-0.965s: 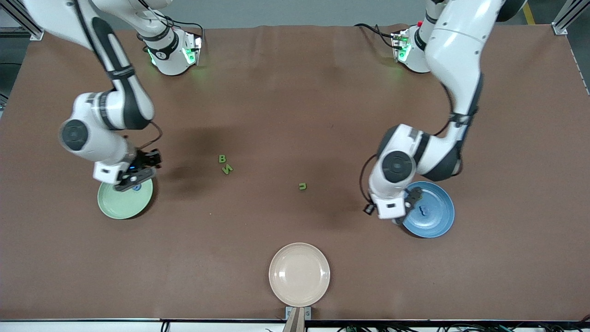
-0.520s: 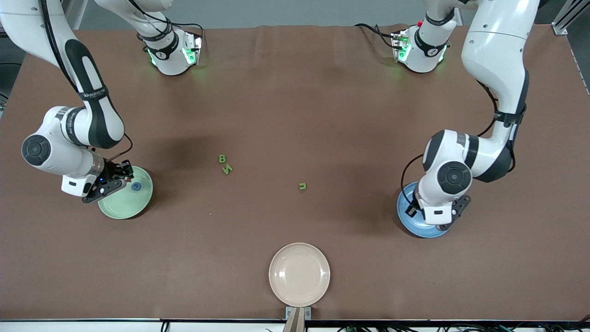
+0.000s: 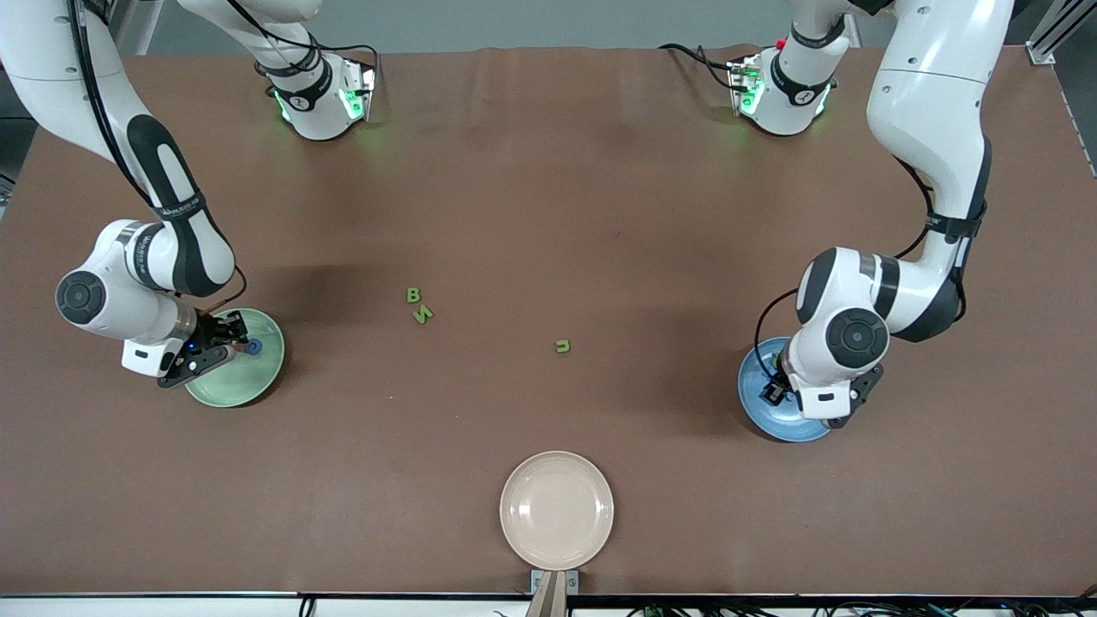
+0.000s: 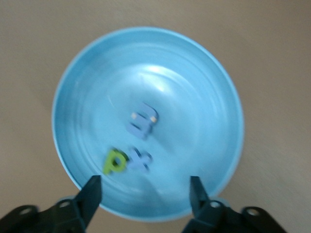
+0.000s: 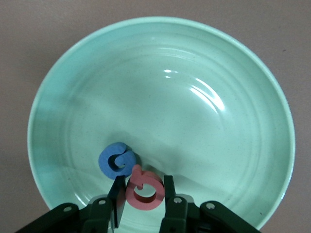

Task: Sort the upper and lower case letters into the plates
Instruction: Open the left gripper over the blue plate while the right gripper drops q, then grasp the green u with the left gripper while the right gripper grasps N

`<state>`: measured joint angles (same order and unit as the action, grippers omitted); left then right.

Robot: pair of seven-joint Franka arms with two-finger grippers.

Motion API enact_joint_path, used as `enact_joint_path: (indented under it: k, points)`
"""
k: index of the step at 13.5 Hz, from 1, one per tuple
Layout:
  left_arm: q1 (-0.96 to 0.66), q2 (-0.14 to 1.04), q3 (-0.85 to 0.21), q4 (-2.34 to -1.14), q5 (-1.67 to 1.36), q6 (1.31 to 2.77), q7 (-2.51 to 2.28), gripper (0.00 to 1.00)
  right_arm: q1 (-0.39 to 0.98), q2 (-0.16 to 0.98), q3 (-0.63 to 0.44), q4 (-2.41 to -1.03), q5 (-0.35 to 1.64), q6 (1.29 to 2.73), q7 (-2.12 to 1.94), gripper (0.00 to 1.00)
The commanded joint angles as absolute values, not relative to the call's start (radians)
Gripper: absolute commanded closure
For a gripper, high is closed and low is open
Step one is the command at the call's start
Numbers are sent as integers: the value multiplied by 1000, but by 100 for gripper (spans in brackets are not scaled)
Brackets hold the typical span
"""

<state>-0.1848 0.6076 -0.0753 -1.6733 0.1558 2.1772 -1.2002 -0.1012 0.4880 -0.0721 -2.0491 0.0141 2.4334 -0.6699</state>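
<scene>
The pale green plate [image 3: 254,377] lies toward the right arm's end of the table. My right gripper [image 5: 142,194] hangs just over it, shut on a red curled letter [image 5: 145,190]. A blue curled letter [image 5: 116,161] lies in this plate [image 5: 194,73] beside the red one. At the left arm's end sits the mid blue plate [image 3: 754,400], and my left gripper [image 4: 145,193] stands open above its rim. In that plate [image 4: 194,92] lie a pale blue letter [image 4: 142,119], a green p [image 4: 114,161] and a bluish x [image 4: 139,160].
Three green letters lie loose mid-table: a B [image 3: 413,295] with an N-shaped letter [image 3: 422,314] close beside it, and a u [image 3: 562,346] nearer the left arm's side. A cream-beige plate [image 3: 557,512] sits by the table edge nearest the front camera.
My left gripper has moved fully over the blue plate and opened its fingers. The right arm has shifted toward its end of the table, its hand still over the green plate.
</scene>
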Motion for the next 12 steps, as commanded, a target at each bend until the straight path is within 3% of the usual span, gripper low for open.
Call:
enact_joint_path:
  k: [1,2,4,5,9,12]
  points:
    - [-224,591,-138,-1660,169,2174,-1325,1,-124,505,-54,-2037,0,2445,-680,76]
    - [-266,598,-155,-1635,161,2174,-1406,1,-123,505,-54,-2037,0,2445,-678,64]
    - [-380,642,-156,-1576,164,2174,-1568,1,-121,499,-54,-2037,0,2435,-677,15]
    - [-427,673,-156,-1545,163,2174,-1616,1,-120,491,-54,-2037,2,2431,-673,6]
    - [-566,788,-152,-1415,163,2181,-1660,7,-97,411,-45,-1985,15,2254,-638,6]
    - [-600,893,-147,-1299,161,2186,-1833,13,19,367,-46,-1968,17,2154,-392,5]
